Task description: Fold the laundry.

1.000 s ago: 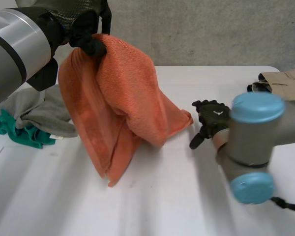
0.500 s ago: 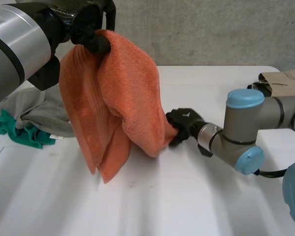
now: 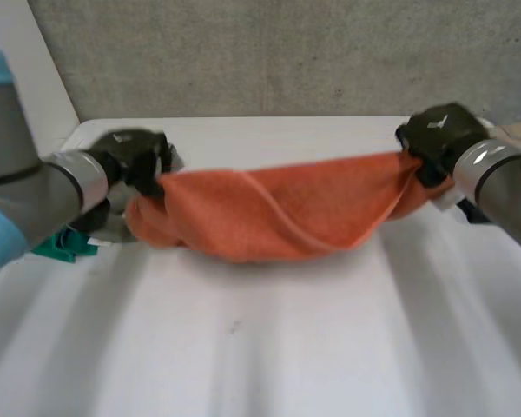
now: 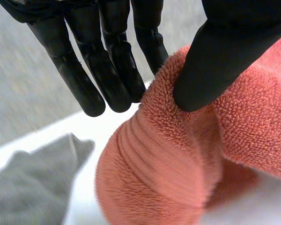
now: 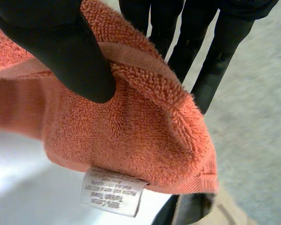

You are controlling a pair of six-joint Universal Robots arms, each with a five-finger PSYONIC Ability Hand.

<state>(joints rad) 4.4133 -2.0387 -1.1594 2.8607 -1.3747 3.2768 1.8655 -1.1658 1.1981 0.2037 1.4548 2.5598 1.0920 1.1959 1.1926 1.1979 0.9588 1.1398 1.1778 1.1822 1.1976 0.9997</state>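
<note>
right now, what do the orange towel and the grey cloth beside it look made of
Orange towel: likely cotton terry, matte and fuzzy; looped pile shows, with a flat woven band along the hem. The fibre itself is a guess. Grey cloth: a smoother, flatter fabric, perhaps a knit or fleece, matte; no pile shows, so which one stays open.

Orange towel (image 3: 278, 217) no longer hangs from raised left hand (image 3: 135, 161); now stretched level, sagging low over table (image 3: 269, 347). Left hand lowered; right hand (image 3: 434, 139) now pinches opposite end
</note>
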